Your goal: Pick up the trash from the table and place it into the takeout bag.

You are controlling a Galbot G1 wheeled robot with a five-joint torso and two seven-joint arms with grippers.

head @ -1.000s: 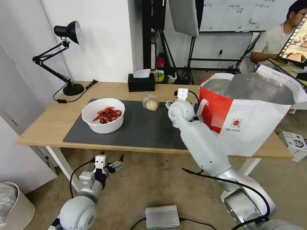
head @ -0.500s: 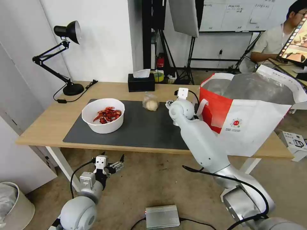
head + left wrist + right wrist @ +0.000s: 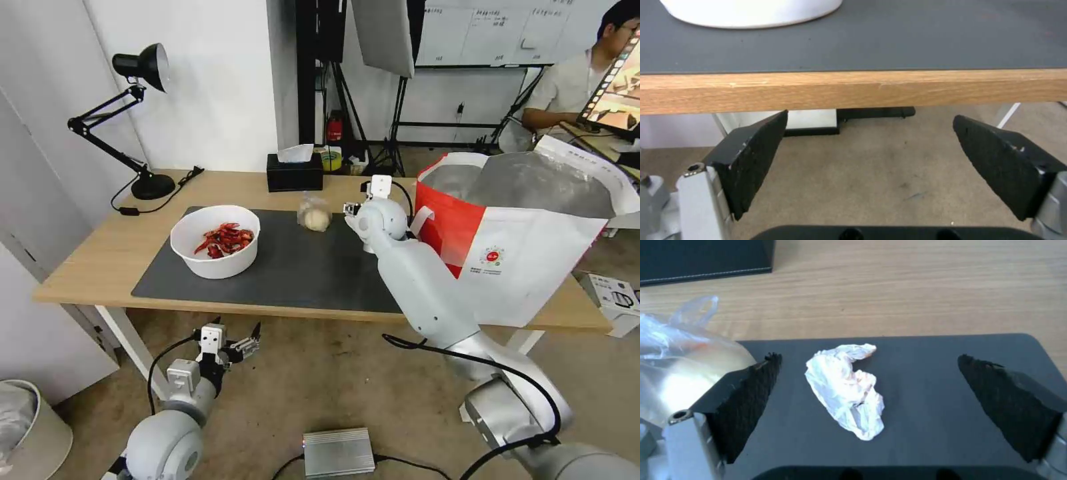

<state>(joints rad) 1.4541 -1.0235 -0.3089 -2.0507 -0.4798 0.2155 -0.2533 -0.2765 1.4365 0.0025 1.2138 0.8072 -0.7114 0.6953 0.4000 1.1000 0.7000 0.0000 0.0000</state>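
- The right gripper (image 3: 869, 373) hangs over the far right corner of the dark mat (image 3: 300, 267), jaws spread wide, with the crumpled tissue (image 3: 846, 388) lying flat on the mat between them and untouched.
- Over the last second the right arm has pushed a little farther across the bench (image 3: 100, 253) and its gripper has stayed at the same height; the tissue now sits centred under the jaws, so the grasp looks lined up but not yet begun.
- The bagged lump (image 3: 314, 215) rests just left of that gripper, close beside its left finger.
- The white bowl of red shells (image 3: 215, 240) stands on the left part of the mat, unmoved.
- The takeout bag (image 3: 527, 247) stands open at the right end of the bench, just beside the working arm.
- The left gripper (image 3: 227, 341) has stayed parked below the near bench edge, jaws released and empty.
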